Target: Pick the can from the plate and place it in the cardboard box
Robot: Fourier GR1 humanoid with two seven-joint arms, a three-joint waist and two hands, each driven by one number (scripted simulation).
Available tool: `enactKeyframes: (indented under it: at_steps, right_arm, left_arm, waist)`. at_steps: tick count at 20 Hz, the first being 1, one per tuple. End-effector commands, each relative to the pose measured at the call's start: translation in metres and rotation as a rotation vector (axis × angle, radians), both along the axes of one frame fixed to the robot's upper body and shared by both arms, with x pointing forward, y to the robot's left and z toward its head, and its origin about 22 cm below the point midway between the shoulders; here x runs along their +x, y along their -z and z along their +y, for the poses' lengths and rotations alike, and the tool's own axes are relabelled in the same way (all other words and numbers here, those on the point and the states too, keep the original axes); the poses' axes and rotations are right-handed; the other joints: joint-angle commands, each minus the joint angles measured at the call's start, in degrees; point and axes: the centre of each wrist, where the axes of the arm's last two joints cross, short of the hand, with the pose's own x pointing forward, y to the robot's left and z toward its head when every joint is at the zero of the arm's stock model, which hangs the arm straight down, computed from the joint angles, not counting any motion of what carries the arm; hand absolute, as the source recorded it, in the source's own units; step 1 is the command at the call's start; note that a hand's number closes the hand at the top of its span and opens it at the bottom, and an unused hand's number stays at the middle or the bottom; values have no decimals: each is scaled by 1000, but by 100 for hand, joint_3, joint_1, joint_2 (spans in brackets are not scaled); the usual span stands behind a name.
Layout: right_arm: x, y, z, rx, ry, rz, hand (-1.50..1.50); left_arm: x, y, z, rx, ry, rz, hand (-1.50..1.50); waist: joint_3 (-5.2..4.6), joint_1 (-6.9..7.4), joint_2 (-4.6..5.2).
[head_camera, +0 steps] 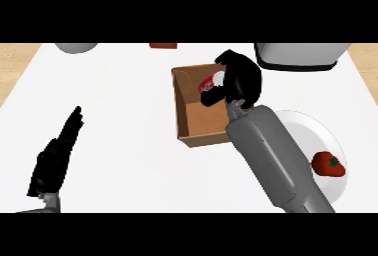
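A red and white can (211, 82) shows above the open cardboard box (193, 117), near its far end. My right hand (240, 82) is curled round the can and hides most of it. The grey right forearm crosses the white plate (317, 131) at the right, which holds a red strawberry-like fruit (328, 164). My left hand (55, 155) rests at the lower left with straight fingers pointing away, holding nothing.
A white and dark appliance (299, 55) stands at the back right, just beyond the box. A grey round object (76, 47) sits at the back left and a small red-brown item (163, 45) at the back middle. The counter is white, with wooden strips at both sides.
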Motion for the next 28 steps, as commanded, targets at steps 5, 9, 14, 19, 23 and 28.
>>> enactKeyframes:
  at_steps: [5,9,14,19,23,28]
  right_arm:
    - [30,31,5,106,25,-58,-150]
    - [28,20,6,237,105,-229,-150]
    - [18,17,-24,403,201,-416,-150]
    - [6,13,-57,554,272,-548,-150]
    - [-14,-1,-118,564,360,-616,-150]
    - [-77,9,-171,551,403,-653,-150]
  left_arm:
    - [4,9,2,-2,20,-3,0]
    - [14,-9,0,7,3,-10,0]
    - [8,10,-6,-7,-15,-5,0]
    - [-8,12,18,-2,-20,18,0]
    - [-4,11,3,1,-55,9,0]
    - [-12,8,16,16,-44,4,0]
  waist:
    - [0,38,19]
    - [3,34,10]
    - [3,-165,-32]
    - [3,-163,-38]
    - [3,-294,-80]
    - [3,-312,-88]
